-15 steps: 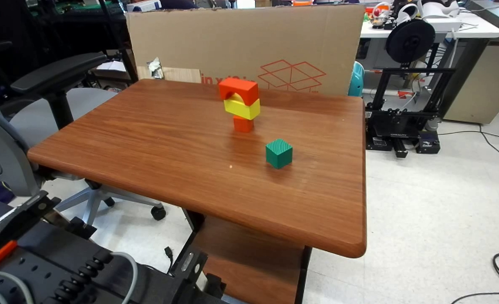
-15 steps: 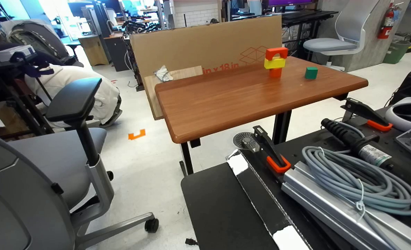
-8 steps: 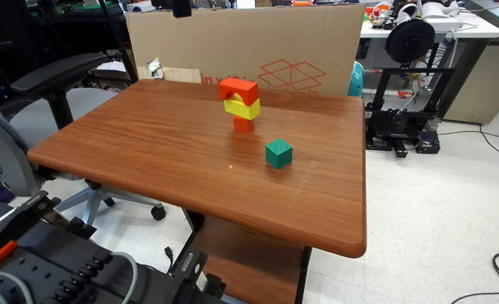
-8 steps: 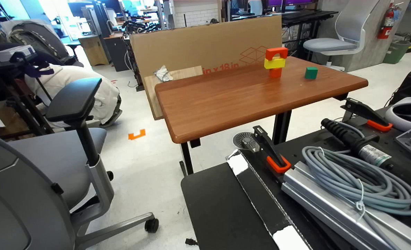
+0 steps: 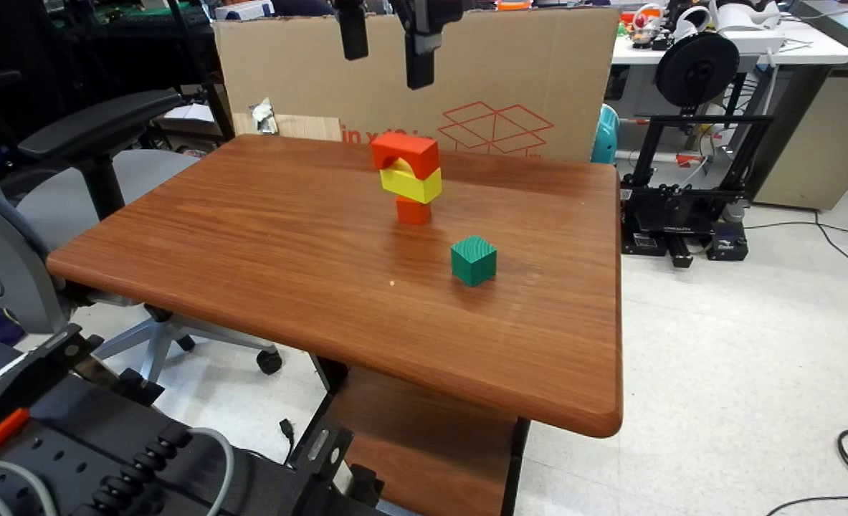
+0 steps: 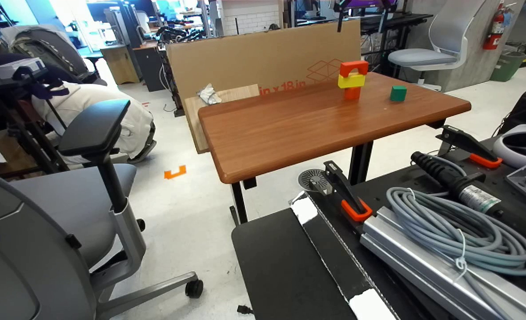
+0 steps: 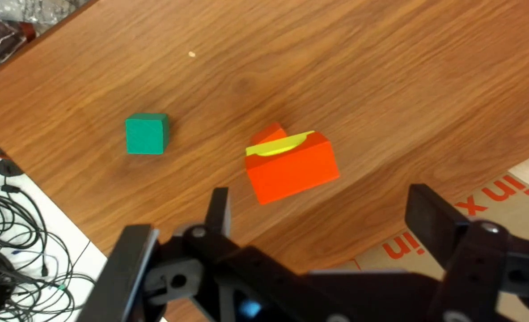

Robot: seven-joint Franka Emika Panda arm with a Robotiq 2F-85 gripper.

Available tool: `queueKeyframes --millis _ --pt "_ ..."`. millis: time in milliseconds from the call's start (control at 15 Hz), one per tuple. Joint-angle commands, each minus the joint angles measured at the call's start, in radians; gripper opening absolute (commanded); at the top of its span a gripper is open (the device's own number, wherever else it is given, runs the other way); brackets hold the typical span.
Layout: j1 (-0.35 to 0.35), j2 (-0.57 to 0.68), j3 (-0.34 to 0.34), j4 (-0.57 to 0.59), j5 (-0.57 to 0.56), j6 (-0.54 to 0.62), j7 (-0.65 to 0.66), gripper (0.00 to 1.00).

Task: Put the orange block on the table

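Noted orange block (image 5: 406,145) as rectangular, orange-red, with an arched cutout opening downward. Sits level, stacked topmost, raised apart from the table (image 5: 266,251), toward its far edge in both exterior views. Found table flat-topped, reddish-brown, wood-grained, round-cornered.

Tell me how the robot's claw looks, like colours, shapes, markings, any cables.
The claw is mostly black, with blocky fingers, silvery round screws and a grey joint with a dark hole. A blurry blue spot shows too. I make out no lettering or cables on it; the arm is out of view.
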Motion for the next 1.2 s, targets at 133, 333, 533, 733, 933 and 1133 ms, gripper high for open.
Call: queueKeyframes --millis 133,333,533,733,933,1133 --pt "0.002 0.037 -0.007 0.016 -0.111 0.037 -0.161 1.0" --pt "0.001 0.054 -0.005 0.025 -0.147 0.045 -0.214 1.0" --pt "-0.01 0.076 0.012 0.031 -0.134 0.088 -0.285 1.0" --pt "-0.019 0.104 0.034 0.05 -0.108 0.1 -0.352 1.0" --pt "-0.018 0.132 0.045 0.08 -0.109 0.087 -0.378 1.0" --pt "-0.016 0.152 0.045 0.099 -0.119 0.086 -0.384 1.0"
